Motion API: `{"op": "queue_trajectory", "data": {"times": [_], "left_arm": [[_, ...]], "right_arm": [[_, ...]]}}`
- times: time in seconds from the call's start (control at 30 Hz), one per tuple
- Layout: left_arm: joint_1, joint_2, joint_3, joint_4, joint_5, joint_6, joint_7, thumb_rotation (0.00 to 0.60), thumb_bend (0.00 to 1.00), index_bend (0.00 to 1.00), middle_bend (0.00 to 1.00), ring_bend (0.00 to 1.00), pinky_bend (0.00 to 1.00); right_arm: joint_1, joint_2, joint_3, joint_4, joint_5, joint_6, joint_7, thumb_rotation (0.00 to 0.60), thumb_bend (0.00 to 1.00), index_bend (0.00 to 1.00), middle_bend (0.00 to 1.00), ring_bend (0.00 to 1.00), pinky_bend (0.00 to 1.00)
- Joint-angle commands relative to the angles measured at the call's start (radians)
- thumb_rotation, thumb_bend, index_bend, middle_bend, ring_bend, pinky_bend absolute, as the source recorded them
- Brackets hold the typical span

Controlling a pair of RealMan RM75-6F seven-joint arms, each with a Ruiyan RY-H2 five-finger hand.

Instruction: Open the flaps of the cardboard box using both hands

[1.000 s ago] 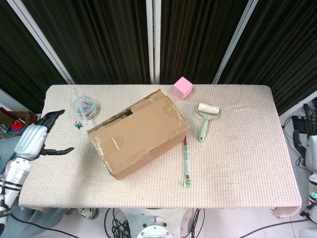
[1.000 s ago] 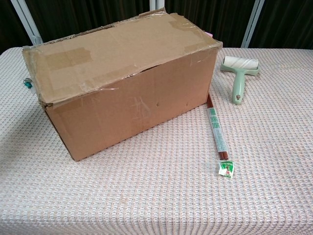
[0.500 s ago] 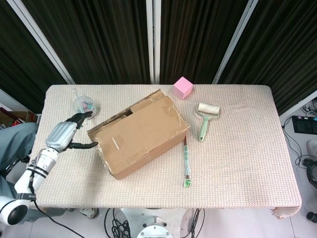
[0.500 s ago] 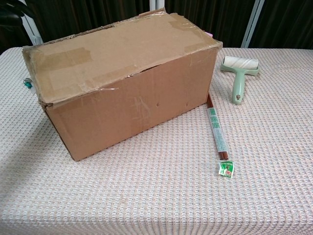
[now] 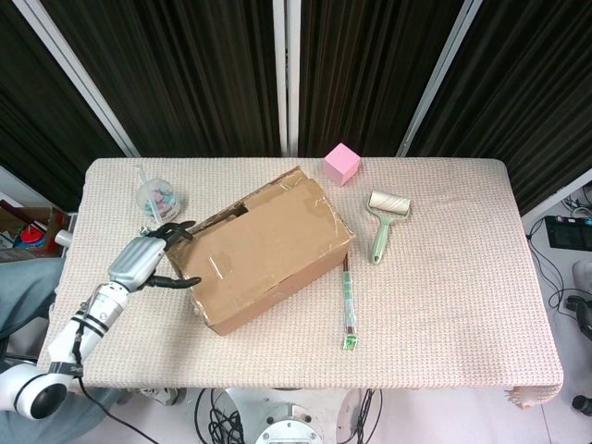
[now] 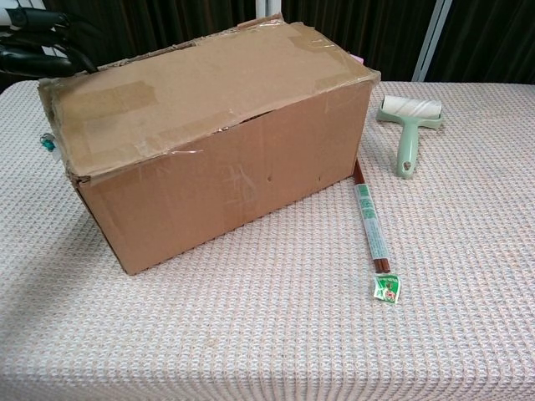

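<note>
Bright, even overhead light in both views, sharp focus. Cardboard box (image 5: pixel 260 252) casts only a soft, short shadow on the counter (image 5: pixel 444 305). Mild glare on box tape. Dark curtains (image 5: pixel 203 74) underexposed. Slight wide-angle stretch at head-view edges.

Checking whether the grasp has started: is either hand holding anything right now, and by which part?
Nothing is held. The left hand is at the left end of the taped brown cardboard box, fingers spread. The right hand is out of view.
</note>
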Motion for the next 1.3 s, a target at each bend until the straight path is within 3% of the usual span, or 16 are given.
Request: {"op": "queue_trajectory", "data": {"times": [0.03,0.5,0.83,1.0,1.17,1.3], "left_arm": [[-0.017,-0.013,0.000,0.006,-0.004,-0.015,0.003,0.201,0.00,0.06,0.22,0.10,0.23],[-0.021,-0.028,-0.006,-0.031,0.064,0.061,-0.015,0.196,0.00,0.06,0.30,0.10,0.23],[0.002,-0.016,-0.045,-0.089,0.149,0.183,-0.178,0.194,0.02,0.06,0.37,0.10,0.22],[-0.003,0.045,-0.054,-0.191,0.146,0.132,-0.418,0.194,0.01,0.06,0.37,0.12,0.22],[-0.024,0.119,-0.032,-0.233,0.225,0.060,-0.636,0.184,0.01,0.06,0.36,0.12,0.22],[-0.031,0.139,-0.023,-0.251,0.279,0.069,-0.757,0.178,0.01,0.06,0.36,0.12,0.22]], "right_arm": [[-0.003,-0.002,0.010,0.005,-0.001,-0.009,0.007,0.600,0.31,0.00,0.00,0.00,0.00],[-0.017,-0.014,0.048,0.041,0.015,-0.066,0.040,0.600,0.32,0.00,0.00,0.00,0.00],[-0.019,-0.022,0.070,0.061,0.010,-0.088,0.063,0.600,0.31,0.00,0.00,0.00,0.00],[-0.016,-0.029,0.077,0.067,0.002,-0.093,0.070,0.600,0.31,0.00,0.00,0.00,0.00],[-0.015,-0.031,0.084,0.071,-0.004,-0.097,0.074,0.600,0.31,0.00,0.00,0.00,0.00],[-0.018,-0.031,0.089,0.074,-0.003,-0.100,0.079,0.600,0.31,0.00,0.00,0.00,0.00]]}}
